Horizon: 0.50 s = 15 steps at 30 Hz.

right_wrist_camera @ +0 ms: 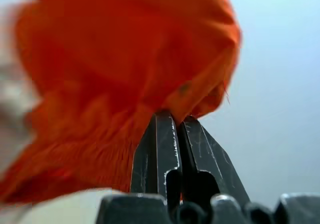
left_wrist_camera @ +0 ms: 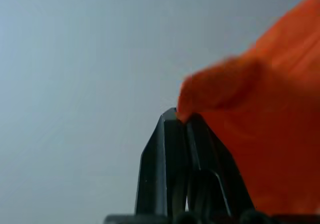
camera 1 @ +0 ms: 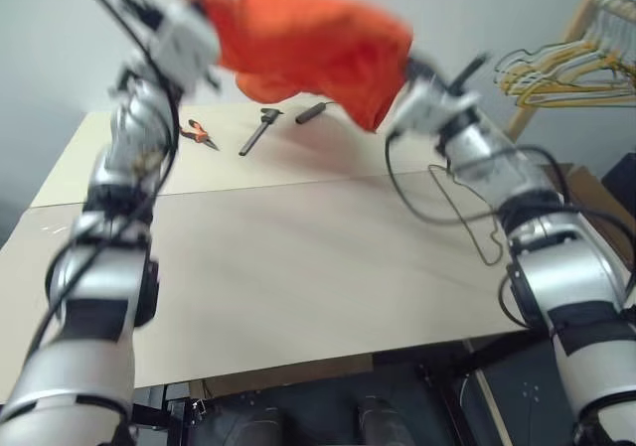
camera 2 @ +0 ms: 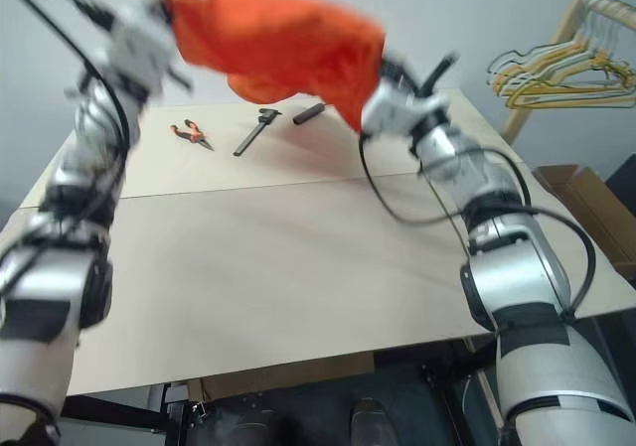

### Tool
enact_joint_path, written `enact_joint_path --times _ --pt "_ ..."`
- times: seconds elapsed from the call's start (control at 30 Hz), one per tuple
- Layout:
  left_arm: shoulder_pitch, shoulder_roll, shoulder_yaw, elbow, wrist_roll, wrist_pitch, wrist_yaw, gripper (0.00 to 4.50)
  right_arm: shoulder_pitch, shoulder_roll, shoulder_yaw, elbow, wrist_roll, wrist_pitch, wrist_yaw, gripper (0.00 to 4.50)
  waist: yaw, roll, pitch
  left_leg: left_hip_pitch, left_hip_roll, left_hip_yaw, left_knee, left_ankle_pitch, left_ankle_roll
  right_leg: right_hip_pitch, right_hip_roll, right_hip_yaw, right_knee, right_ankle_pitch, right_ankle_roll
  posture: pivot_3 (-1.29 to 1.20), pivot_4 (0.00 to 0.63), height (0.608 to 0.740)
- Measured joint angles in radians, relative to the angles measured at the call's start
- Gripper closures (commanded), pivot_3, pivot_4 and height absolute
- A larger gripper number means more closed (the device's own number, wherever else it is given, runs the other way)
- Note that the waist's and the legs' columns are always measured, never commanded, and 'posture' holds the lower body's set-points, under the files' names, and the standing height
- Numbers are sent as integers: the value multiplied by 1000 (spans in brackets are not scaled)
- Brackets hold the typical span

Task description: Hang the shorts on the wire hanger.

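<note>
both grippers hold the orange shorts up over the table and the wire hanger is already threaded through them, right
Not quite. Both the left gripper and right gripper do hold the shorts up over the table, but the wire hanger lies on the table beneath the right arm, as the left eye view shows.

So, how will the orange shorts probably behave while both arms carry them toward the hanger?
The shorts look floppy: they sag in loose folds between the left gripper and the right gripper. They seem light, since each gripper's shut jaws pinch only an edge. Such limp cloth may bunch instead of sliding over the wire hanger on the table.
</note>
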Motion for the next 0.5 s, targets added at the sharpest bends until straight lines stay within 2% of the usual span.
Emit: enact_joint_path --times 0.1,0.17,0.23,0.33,0.43,0.5 --pt "351 141 -20 -386 -150 191 -281 4500 72 -69 69 -11 -35 -119 172 4475 -53 0 0 0 3 -7 1 -1 1 -1 1 4 1 0 0 -44 31 740" --pt "533 239 -7 -602 -204 322 -380 4500 106 -96 108 -23 -75 -154 224 4475 -79 0 0 2 4 -6 1 -2 4 -1 3 7 2 0 0 -43 37 740" --pt "733 356 26 -806 -240 426 -475 4500 157 -104 137 -47 -105 -188 262 4475 -99 0 0 12 4 -6 -1 -4 6 7 5 11 2 0 0 -42 41 740" --pt "895 451 84 -967 -269 542 -547 4500 210 -104 162 -72 -132 -202 284 4475 -97 0 4 30 5 -4 -2 -7 11 24 5 12 -3 -1 0 -42 46 740" --pt "1034 533 194 -1085 -312 633 -635 4500 219 -110 171 -118 -173 -206 281 4475 -89 2 14 57 7 -3 -2 -10 14 51 6 12 -5 -6 2 -48 46 740" --pt "1109 564 263 -1146 -333 658 -695 4500 220 -120 180 -147 -204 -207 268 4475 -81 2 14 64 10 -1 -2 -11 13 59 8 12 -9 -10 7 -52 45 740"
